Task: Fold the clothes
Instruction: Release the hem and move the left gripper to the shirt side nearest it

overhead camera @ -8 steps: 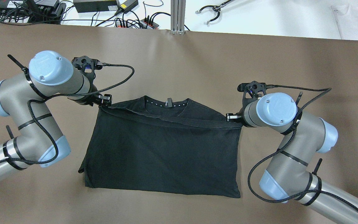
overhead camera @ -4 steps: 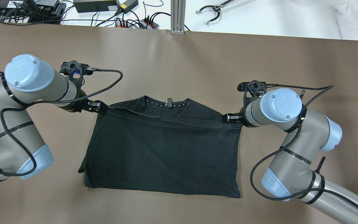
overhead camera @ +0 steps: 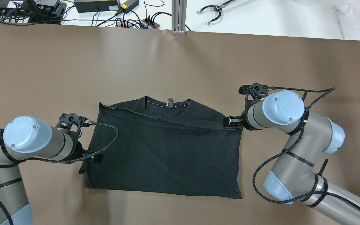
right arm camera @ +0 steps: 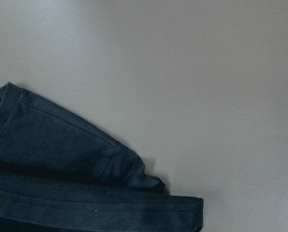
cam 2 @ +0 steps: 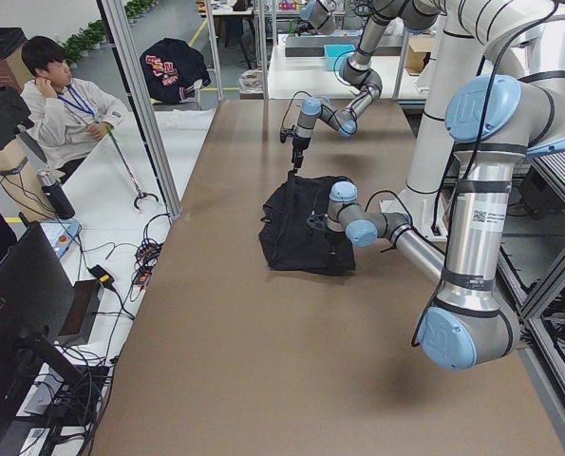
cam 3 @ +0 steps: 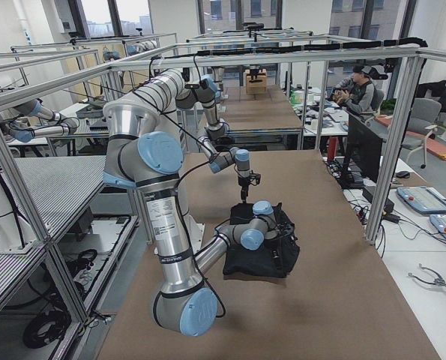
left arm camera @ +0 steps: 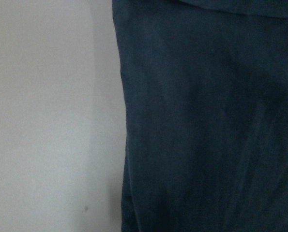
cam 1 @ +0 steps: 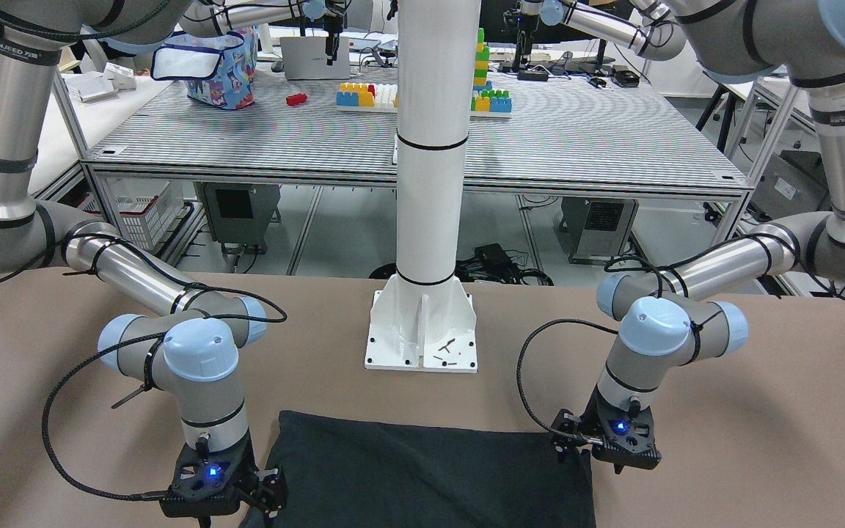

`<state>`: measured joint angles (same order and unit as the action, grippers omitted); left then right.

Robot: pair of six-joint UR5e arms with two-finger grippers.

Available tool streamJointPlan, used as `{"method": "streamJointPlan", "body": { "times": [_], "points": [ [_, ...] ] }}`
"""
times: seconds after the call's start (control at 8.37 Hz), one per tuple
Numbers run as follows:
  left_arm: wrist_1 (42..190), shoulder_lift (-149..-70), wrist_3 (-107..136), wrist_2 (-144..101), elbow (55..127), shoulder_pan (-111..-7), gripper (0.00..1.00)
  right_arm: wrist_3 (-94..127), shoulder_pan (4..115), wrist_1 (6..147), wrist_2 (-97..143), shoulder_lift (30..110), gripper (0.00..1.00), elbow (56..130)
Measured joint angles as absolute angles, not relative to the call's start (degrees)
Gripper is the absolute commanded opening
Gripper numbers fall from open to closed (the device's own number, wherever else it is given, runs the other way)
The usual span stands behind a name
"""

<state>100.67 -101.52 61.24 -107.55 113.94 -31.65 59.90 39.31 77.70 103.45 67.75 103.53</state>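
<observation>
Left tool (overhead camera: 96, 158) is standing at the left side edge of the clothes (overhead camera: 167, 156), near the corner closest to the robot. No view is showing its fingers clearly, so open or closed cannot be told. The right tool (overhead camera: 231, 121) is sitting at the right end of the folded-over hem band, and its grip state likewise cannot be told. The clothes are lying flat on the brown tabletop (overhead camera: 180, 62) between both arms, with the collar pointing away from the white pillar base (cam 1: 422, 334).
</observation>
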Motion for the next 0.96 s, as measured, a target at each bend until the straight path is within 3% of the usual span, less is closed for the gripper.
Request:
{"method": "streamJointPlan", "body": {
  "times": [0.6, 0.84, 0.96],
  "points": [
    [100.8, -101.4, 61.5, -105.9, 110.3, -28.3, 0.83, 60.2, 39.2, 77.7, 103.4, 67.8, 0.94, 103.5],
    [100.9, -101.4, 61.6, -105.8, 110.0, -27.3, 0.41, 60.2, 39.2, 77.7, 103.2, 67.8, 0.94, 103.5],
    [100.9, -101.4, 61.8, -105.7, 110.0, -26.6, 0.09, 60.2, 39.2, 77.7, 103.1, 67.8, 0.94, 103.5]
  ]
}}
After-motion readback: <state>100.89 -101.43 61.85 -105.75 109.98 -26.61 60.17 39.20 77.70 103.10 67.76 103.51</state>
